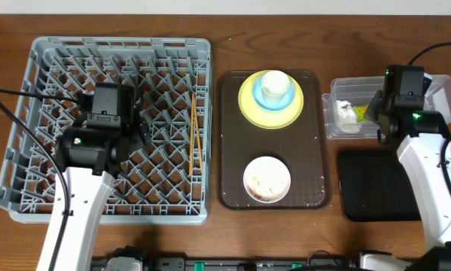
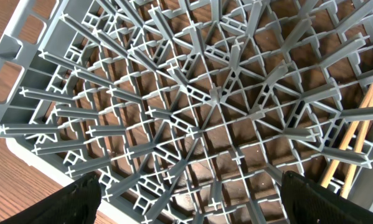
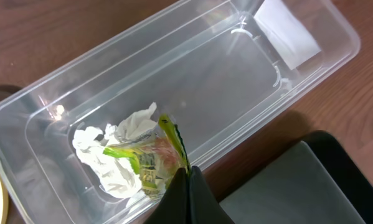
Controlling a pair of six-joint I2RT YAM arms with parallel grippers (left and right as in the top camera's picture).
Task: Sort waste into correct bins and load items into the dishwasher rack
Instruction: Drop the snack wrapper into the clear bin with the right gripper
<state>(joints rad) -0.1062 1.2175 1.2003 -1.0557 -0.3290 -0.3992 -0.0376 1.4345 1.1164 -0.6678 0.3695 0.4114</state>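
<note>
Wrapper [image 3: 151, 160] in closed right end effector [image 3: 187, 182]

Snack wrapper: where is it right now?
In the right wrist view, the snack wrapper is pinched in the shut right end effector, over the left end of the clear tub, right beside the crumpled napkin.

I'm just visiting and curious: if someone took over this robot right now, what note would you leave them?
Left end effector: open, above the rack.
Right end effector: shut on the wrapper, over the clear tub.
Done: chopsticks in the rack, napkin in the tub.
To do: drop wrapper; bin the scraps in the bowl; load plate, cup and bowl, now on the brown tray.
</note>
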